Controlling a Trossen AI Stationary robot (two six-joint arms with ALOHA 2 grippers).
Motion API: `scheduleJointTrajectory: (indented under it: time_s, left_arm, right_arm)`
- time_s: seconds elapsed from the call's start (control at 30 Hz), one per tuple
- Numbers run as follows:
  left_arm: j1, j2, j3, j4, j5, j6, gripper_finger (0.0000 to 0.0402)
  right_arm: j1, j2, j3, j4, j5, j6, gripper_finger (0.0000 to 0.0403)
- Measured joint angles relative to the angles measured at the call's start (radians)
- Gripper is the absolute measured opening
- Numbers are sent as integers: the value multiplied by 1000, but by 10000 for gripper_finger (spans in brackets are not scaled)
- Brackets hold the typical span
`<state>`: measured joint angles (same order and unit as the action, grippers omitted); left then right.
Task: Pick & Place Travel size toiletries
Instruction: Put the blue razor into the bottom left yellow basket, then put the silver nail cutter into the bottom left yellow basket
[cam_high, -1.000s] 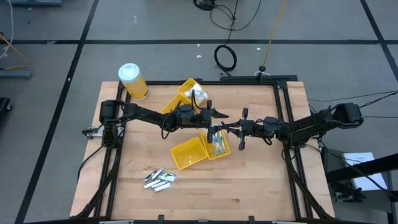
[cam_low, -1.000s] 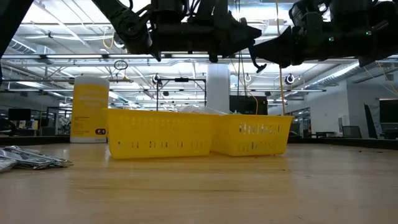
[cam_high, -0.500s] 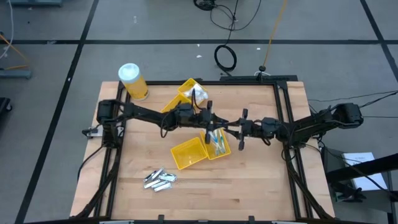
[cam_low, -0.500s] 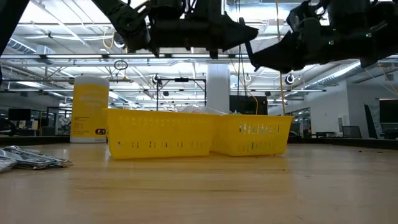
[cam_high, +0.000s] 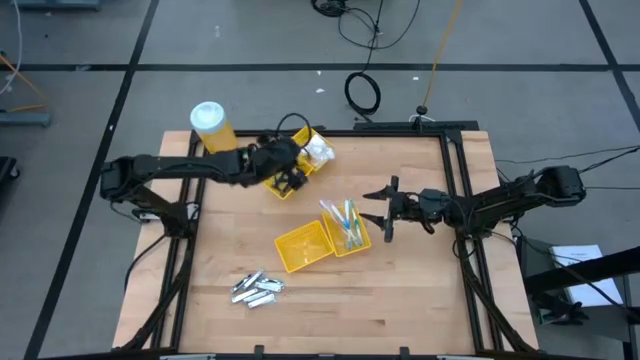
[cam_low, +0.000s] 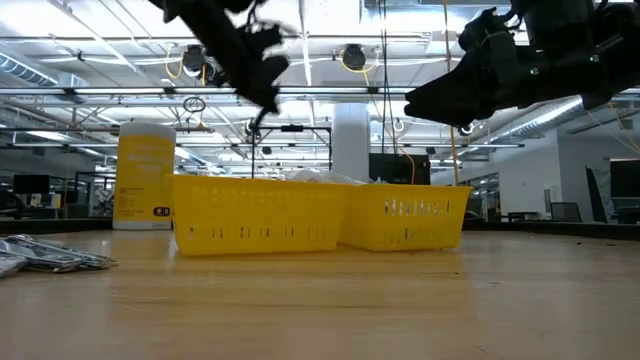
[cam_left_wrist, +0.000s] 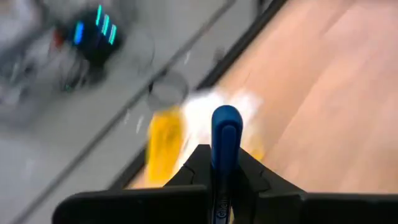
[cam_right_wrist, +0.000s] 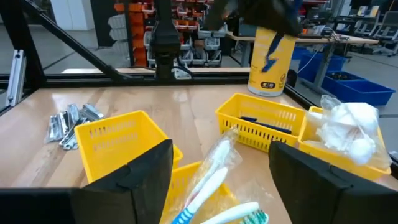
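My left gripper (cam_high: 290, 180) hangs over the far yellow trays (cam_high: 283, 187), shut on a thin dark-blue stick (cam_left_wrist: 225, 134). That gripper and its stick (cam_right_wrist: 270, 59) also show far off in the right wrist view. My right gripper (cam_high: 372, 210) stands open at mid-table, level, beside a yellow tray (cam_high: 358, 243) of slim pale sticks in clear wrap (cam_right_wrist: 211, 174). White packets (cam_high: 318, 152) fill one far tray. Silver-grey tubes (cam_high: 257, 288) lie on the table near the front left. My left gripper pinches the dark-blue stick between its two fingers, and the stick lies along them. Its rounded free end (cam_left_wrist: 225, 118) juts out past the fingertips. The fingers slant down from the table's left. The stick is lifted clear of trays and table.
An empty yellow tray (cam_high: 290, 262) sits beside the tray of pale sticks. A yellow jar with a white lid (cam_high: 213, 130) stands at the far left corner. Bare wood lies along the table's front and right.
My left gripper has swung from mid-table, where it met my right gripper, toward the far left over the far trays, tipping down and carrying the dark-blue stick. My right gripper has kept its place and opened.
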<state>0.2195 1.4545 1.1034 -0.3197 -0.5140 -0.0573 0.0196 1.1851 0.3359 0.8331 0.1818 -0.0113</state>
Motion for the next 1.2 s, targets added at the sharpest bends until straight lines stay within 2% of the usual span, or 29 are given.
scheduleJointTrajectory:
  time_s: [0.13,0.3,0.4,0.63,0.83,0.93,1.03,1.2]
  left_arm:
    - [84,2,-1,-170,67,-87,12]
    - [142,60,-19,-153,182,-104,12]
    - [149,86,-17,-150,209,-142,17]
    - [148,120,-17,-161,276,-208,72]
    - [153,123,-16,-201,274,-211,129]
    - [154,88,-10,-304,306,-174,157]
    - [133,21,22,-437,362,-223,177]
    - [-18,-138,12,-557,374,-361,187]
  right_arm:
    - [0,0,0,-1,3,-3,253]
    - [0,0,0,-2,3,-4,246]
    - [0,0,0,-6,4,-3,243]
    - [0,0,0,-22,4,-2,242]
    - [0,0,0,-23,4,-1,242]
    - [0,0,0,-23,4,-17,242]
    - [0,-21,0,-34,4,-36,242]
    - [0,-95,0,-121,5,-38,242]
